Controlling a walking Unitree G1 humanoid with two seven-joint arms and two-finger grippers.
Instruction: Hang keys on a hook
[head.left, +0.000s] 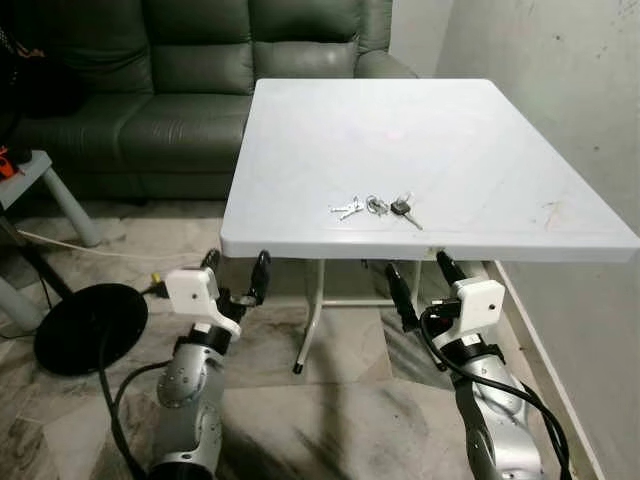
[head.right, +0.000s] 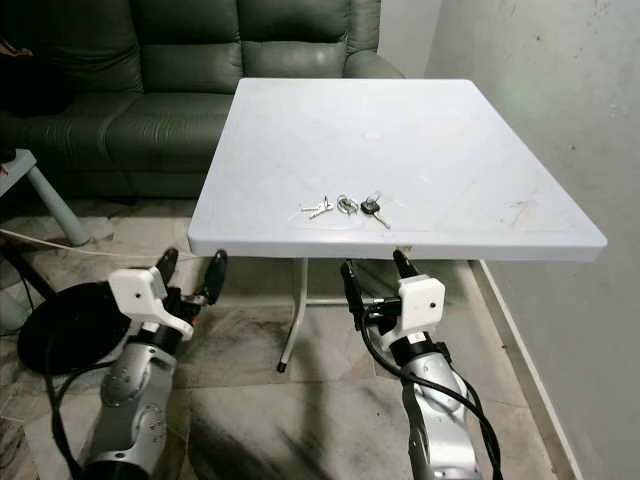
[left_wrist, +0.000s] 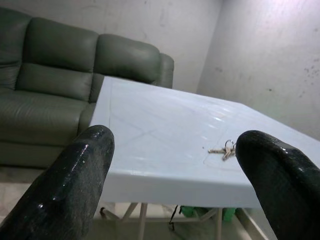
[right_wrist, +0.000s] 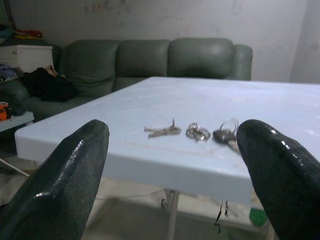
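**Desk:** What is shown nearest the camera?

**Caption:** Two silver arms are seen raised below the near edge of the white surface (head.left: 300, 130); the left hand (head.left: 237, 272) is held with its black fingers spread wide and nothing between them; the right hand (head.left: 418, 280) is likewise spread wide and empty, just under the edge and roughly in line with the keys.

**Desk:** And the keys themselves?

**Caption:** The keys (head.left: 375, 207) are seen lying flat on the surface, close to its near edge; a small silver pair, a cluster of rings and a black-headed key are strung in a row; nothing is touching them.

**Desk:** How far along is the job judged to be?

**Caption:** It is judged to be at its very start; the keys have not been lifted, and the grasp, the carry and the hanging are all left to do; no hook can be made out.

**Desk:** Anything beyond?

**Caption:** A green sofa (head.left: 200, 70) is seen past the far edge; a plain wall (head.left: 560, 70) runs along the right.
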